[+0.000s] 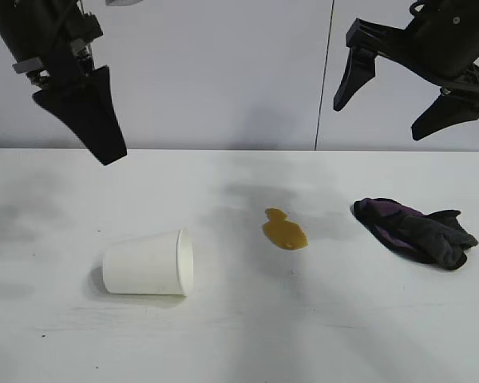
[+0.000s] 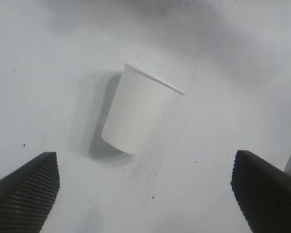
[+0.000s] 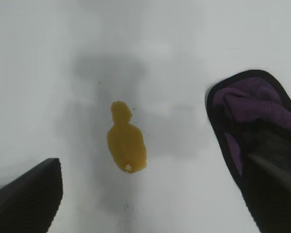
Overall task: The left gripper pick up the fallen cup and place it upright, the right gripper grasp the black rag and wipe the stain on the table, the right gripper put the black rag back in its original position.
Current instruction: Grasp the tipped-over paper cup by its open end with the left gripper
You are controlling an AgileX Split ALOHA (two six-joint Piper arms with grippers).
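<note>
Nearest, the cup (image 1: pixel 148 262) lies on its side at seven o'clock on the table (image 1: pixel 239 343), rim toward the stain (image 1: pixel 285 230) just past centre — not yet righted. The rag (image 1: pixel 415 231) waits at three o'clock. High at eleven, the left gripper (image 1: pixel 84 116) hangs spread above the cup, ready to descend; at one o'clock the right gripper (image 1: pixel 399 100) hovers spread, likely awaiting its turn.

Cup (image 1: pixel 148 262) left, stain (image 1: pixel 284 230) middle, rag (image 1: pixel 415 230) right
</note>
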